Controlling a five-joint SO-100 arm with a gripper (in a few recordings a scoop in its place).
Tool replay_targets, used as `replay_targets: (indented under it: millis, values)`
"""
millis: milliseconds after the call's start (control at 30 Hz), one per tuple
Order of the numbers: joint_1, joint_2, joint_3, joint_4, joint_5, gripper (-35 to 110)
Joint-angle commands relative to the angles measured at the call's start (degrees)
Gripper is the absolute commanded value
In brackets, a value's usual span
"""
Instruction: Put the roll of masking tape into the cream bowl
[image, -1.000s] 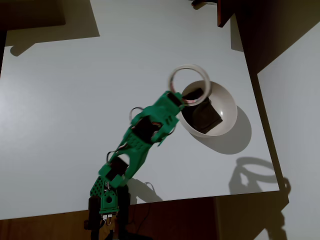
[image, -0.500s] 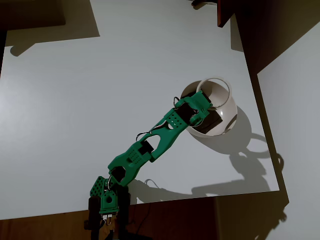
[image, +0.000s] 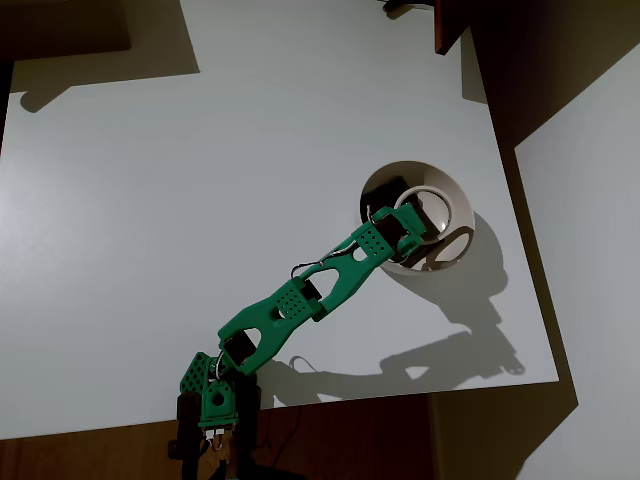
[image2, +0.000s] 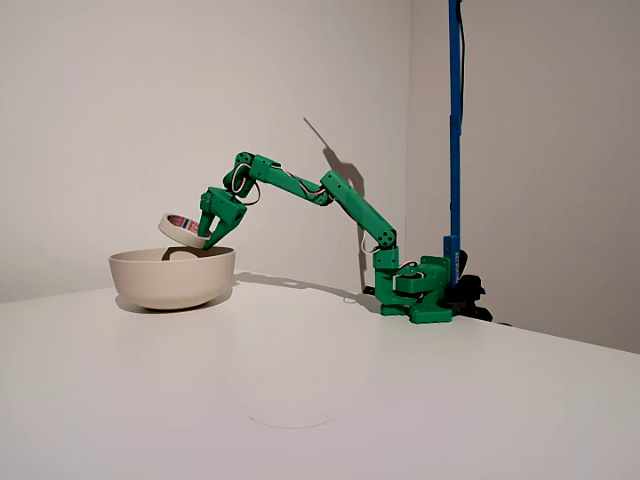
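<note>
While the bowl (image2: 171, 277) is sitting at the left of the white table (image2: 300, 400) in the fixed view, the tape (image2: 183, 229) is being held tilted just above its rim, pinched at one edge by the gripper (image2: 208, 234). Seen from overhead, the tape (image: 437, 213) is hanging over the bowl's (image: 392, 176) inside, where a dark block (image: 395, 188) is lying.

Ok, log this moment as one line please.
gripper: shut on roll of masking tape | tape: tilted, above cream bowl, not released | dark object inside bowl | table
</note>
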Motion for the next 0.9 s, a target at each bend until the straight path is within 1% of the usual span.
replay_targets:
  millis: [0,67,133,333,433,467,500,533,733,867]
  values:
    - [1.23,4.83,-5.1,-0.79,2.2,18]
    - [0.88,5.62,-5.1,-0.18,2.55,23]
    - [0.7,6.33,-5.19,0.09,3.34,26]
    - [-1.05,10.9,-5.27,2.81,6.15,21]
    - [-3.25,14.94,-5.27,5.89,6.5,17]
    - [-4.04,16.35,-5.27,6.77,6.59,12]
    - [-4.75,17.84,-5.27,7.65,7.03,-4]
    - [-5.71,19.16,-5.27,8.7,7.12,-8]
    - [-11.51,25.22,-5.27,13.27,6.15,-8]
    - [-16.61,29.0,-5.27,16.79,3.78,-8]
